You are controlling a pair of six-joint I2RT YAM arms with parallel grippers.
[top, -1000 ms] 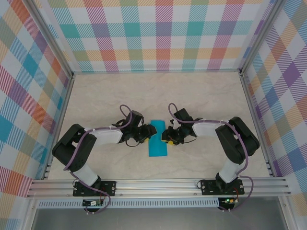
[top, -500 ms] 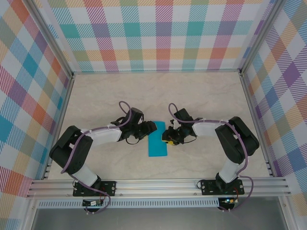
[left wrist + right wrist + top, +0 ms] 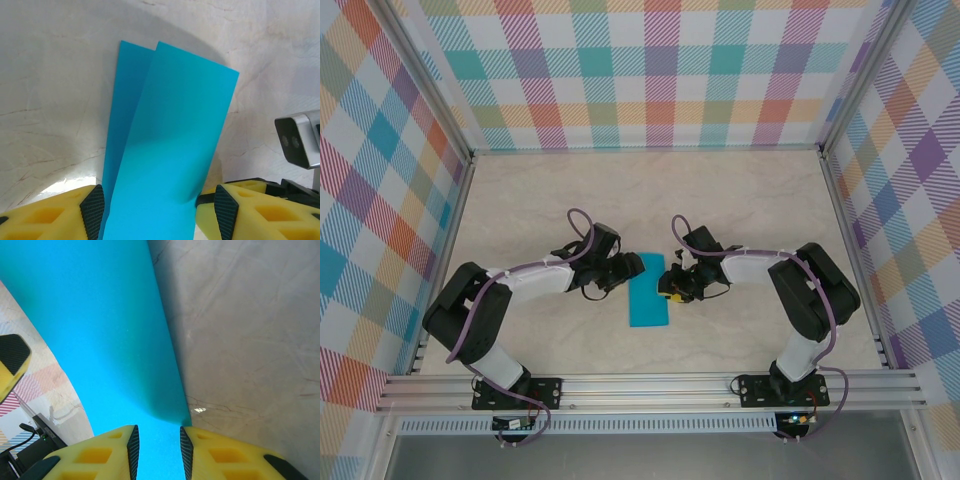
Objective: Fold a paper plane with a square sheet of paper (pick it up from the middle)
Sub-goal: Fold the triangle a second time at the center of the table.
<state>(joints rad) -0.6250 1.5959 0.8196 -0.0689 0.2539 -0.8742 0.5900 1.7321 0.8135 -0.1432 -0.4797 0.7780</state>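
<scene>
The square sheet of paper [image 3: 649,298] is a teal strip folded in half lengthwise, lying on the table between my two grippers. In the left wrist view its upper flap [image 3: 175,140] is lifted and skewed off the lower layer [image 3: 122,100]. My left gripper [image 3: 626,271] is at the strip's left edge, and the left gripper [image 3: 159,212] stands open, its wide jaws straddling the paper. My right gripper [image 3: 667,285] is at the strip's right edge. The right gripper [image 3: 157,447] is open by a narrow gap, with the teal sheet [image 3: 95,335] showing between its fingers.
The pale marble-patterned table [image 3: 740,200] is walled by plaid panels [image 3: 640,70] at the back and both sides. A metal rail [image 3: 650,385] runs along the near edge by the arm bases.
My left gripper's jaws have widened around the paper and its wrist has shifted slightly. The right gripper's jaws have narrowed a little. The strip has stayed in place.
</scene>
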